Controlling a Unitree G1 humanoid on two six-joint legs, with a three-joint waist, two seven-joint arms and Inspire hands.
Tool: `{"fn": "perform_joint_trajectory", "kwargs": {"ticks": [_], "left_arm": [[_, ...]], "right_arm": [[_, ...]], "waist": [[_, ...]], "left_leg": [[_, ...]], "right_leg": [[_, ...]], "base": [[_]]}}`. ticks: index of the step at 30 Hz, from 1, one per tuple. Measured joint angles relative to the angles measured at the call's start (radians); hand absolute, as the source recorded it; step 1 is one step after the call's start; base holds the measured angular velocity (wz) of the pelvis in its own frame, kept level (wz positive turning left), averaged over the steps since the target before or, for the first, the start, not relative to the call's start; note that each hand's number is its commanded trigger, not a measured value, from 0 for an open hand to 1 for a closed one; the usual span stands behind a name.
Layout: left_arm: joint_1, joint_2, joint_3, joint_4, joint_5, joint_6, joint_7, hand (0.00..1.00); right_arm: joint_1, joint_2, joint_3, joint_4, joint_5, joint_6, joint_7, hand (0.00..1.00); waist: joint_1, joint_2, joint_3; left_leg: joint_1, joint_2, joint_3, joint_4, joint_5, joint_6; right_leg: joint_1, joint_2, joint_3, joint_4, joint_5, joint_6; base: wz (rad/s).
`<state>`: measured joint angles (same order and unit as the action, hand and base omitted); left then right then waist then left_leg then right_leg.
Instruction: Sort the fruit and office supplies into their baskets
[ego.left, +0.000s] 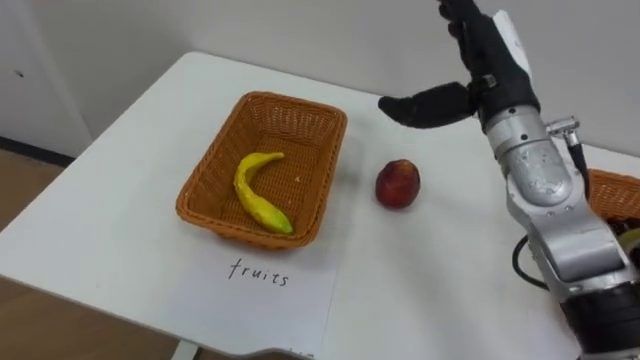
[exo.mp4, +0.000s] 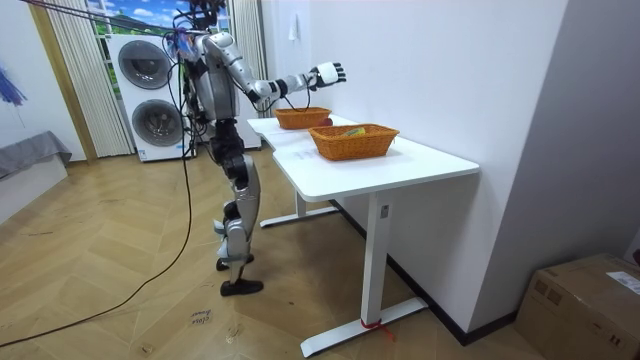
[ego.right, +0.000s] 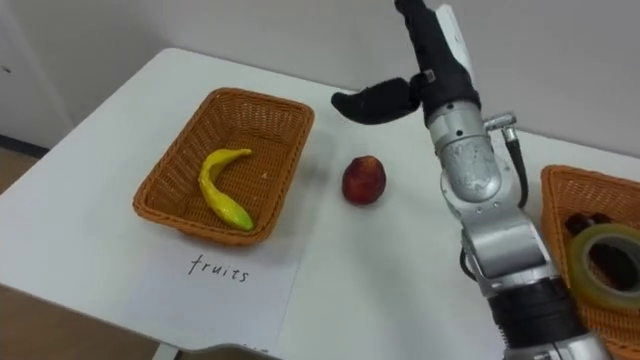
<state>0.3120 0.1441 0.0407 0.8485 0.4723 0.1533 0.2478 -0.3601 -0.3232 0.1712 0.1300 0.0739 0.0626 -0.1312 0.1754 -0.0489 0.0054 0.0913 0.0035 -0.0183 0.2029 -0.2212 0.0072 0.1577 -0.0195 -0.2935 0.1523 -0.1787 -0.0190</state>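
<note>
A yellow banana (ego.left: 260, 192) lies in the brown wicker basket (ego.left: 215, 170) on the left of the white table (ego.left: 120, 220). A red peach-like fruit (ego.left: 397, 184) sits on the tabletop just right of that basket. My right hand (ego.left: 490, 55) is open and hangs in the air beyond and above the fruit, thumb out to the left, holding nothing. A second wicker basket (ego.right: 557, 205) stands at the right with a roll of clear tape (ego.right: 605, 262) and a dark item inside. In the room view I stand at the table's far end with the right hand (exo.mp4: 328, 73) raised over it.
A white sheet of paper (ego.left: 265, 290) with handwriting lies in front of the left basket, near the table's front edge. A wall runs close behind the table. The red fruit lies on the tabletop between the two baskets (exo.mp4: 354, 140).
</note>
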Motion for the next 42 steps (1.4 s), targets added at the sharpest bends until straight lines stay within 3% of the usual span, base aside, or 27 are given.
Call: {"fn": "perform_joint_trajectory", "kwargs": {"ticks": [8,14,21,30,36,42], "left_arm": [[0.004,-0.014,-0.015,-0.001,0.001,-0.003,0.004,0.0],[0.008,-0.015,-0.037,-0.001,0.001,-0.002,0.004,0.0],[0.017,-0.015,-0.066,-0.001,0.001,0.001,0.004,0.0],[0.037,-0.015,-0.064,0.0,0.001,0.0,0.004,0.0],[0.034,-0.016,-0.076,-0.001,-0.001,0.0,0.004,0.0],[0.035,-0.016,-0.084,0.008,-0.001,0.001,-0.013,0.0]], "right_arm": [[0.0,0.014,-0.002,0.069,0.127,-0.005,-0.023,0.0],[0.022,0.05,-0.003,0.13,0.189,-0.018,-0.02,0.0],[0.081,0.072,0.003,0.142,0.316,-0.018,-0.042,0.0],[0.081,0.072,0.002,0.183,0.316,-0.019,-0.066,0.0],[0.081,0.072,0.002,0.185,0.316,-0.019,-0.068,0.0],[0.081,0.072,0.002,0.22,0.317,-0.019,-0.074,0.0]], "waist": [[-0.012,0.004,-0.0026],[-0.018,0.016,0.0057],[-0.013,0.027,0.006],[-0.012,0.022,-0.0062],[-0.013,0.031,-0.0007],[-0.012,0.022,0.0021]], "left_leg": [[0.004,-0.001,-0.004,0.003,0.002,-0.001],[0.008,-0.002,-0.015,0.007,0.002,-0.001],[-0.009,-0.007,-0.026,0.019,0.002,-0.001],[-0.011,-0.021,-0.041,0.019,0.008,0.009],[-0.011,-0.019,-0.041,0.012,0.008,0.008],[-0.012,-0.021,-0.041,0.012,0.009,0.009]], "right_leg": [[0.008,0.0,-0.005,0.0,0.0,0.0],[0.017,0.0,-0.01,0.0,0.0,0.0],[0.013,-0.005,-0.025,-0.002,-0.003,0.003],[0.016,-0.018,-0.045,0.0,-0.006,0.012],[0.017,-0.019,-0.06,0.002,-0.006,0.012],[0.016,-0.022,-0.064,0.001,-0.007,0.014]], "base": [[0.01],[0.04],[0.05],[0.07],[0.02],[0.01]]}}
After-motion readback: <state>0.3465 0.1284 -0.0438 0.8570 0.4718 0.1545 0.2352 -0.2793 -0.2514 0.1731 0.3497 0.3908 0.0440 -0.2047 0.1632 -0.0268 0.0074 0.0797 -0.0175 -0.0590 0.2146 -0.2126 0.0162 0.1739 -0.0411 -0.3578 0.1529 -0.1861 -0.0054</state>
